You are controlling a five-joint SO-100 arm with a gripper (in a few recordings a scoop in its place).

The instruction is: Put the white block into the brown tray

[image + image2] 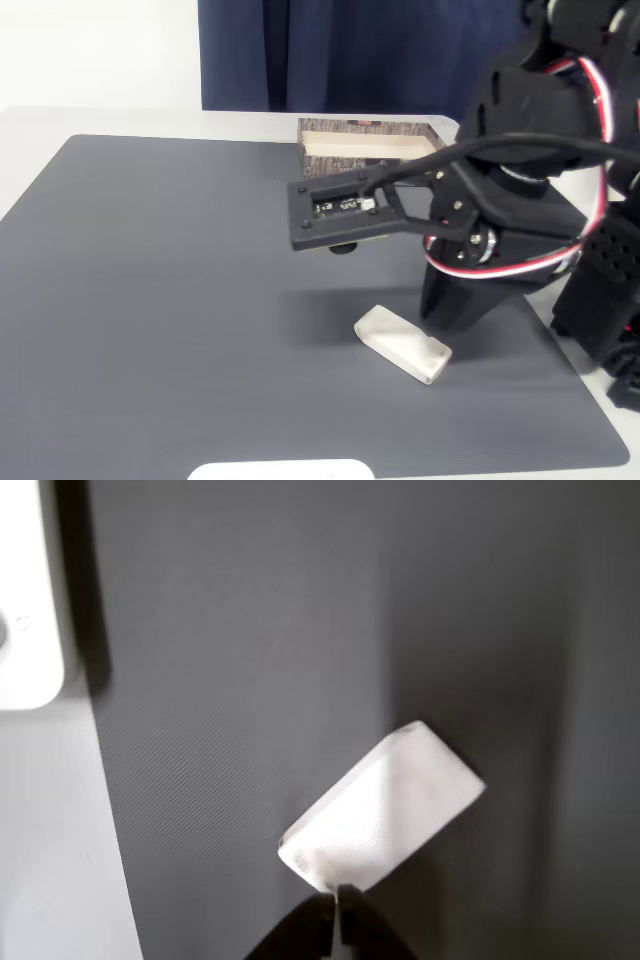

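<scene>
The gripper's (338, 925) dark fingertips sit at the bottom edge of the wrist view, pressed together with no gap and holding nothing, just short of the white block (382, 812). The block lies flat and skewed on the dark mat (180, 300), apart from the brown tray (370, 140) at the mat's far edge in the fixed view. A good pickup probably calls for spreading the jaws first, turning the wrist to straddle the block's narrow width, then lowering until the tips flank it. Closing on a corner risks the block twisting out.
</scene>
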